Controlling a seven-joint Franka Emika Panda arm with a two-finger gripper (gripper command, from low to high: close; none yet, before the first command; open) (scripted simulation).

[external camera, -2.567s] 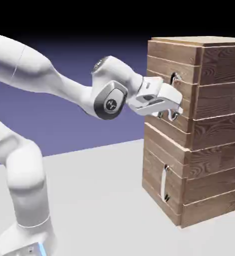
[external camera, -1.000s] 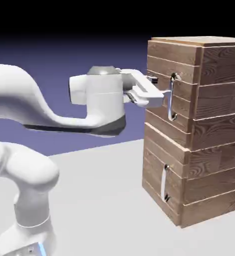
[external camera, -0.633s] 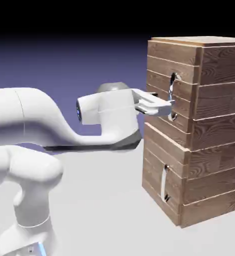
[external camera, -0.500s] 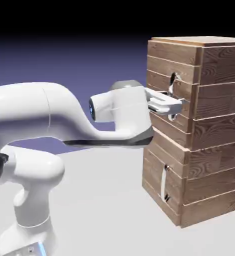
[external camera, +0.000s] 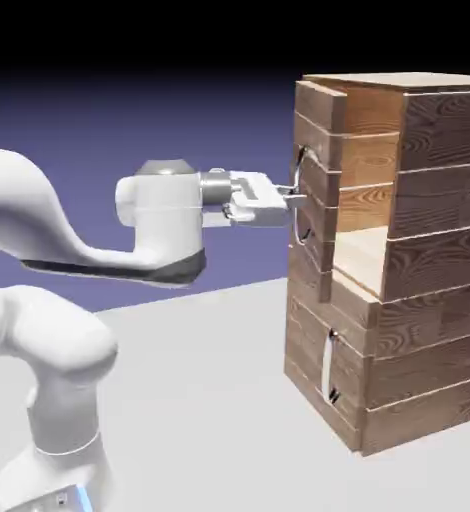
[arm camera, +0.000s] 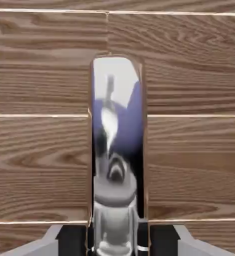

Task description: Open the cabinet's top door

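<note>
Exterior view: tool (external camera: pixel 291 199) clamped shut on handle (external camera: pixel 298 196) of top door (external camera: pixel 314 190), door swung partly out from cabinet (external camera: pixel 419 260) at right of table (external camera: pixel 209 400), pulling step under way, next likely further pull leftward along door's arc.

I'm seeing the handle (arm camera: pixel 117 150) filling the hand view's middle and the pincer (arm camera: pixel 117 245) tips showing on either side of it at the bottom edge. In the exterior view, the cabinet (external camera: pixel 419 300) is running off the right edge, and the arm (external camera: pixel 39 240) off the left.
</note>
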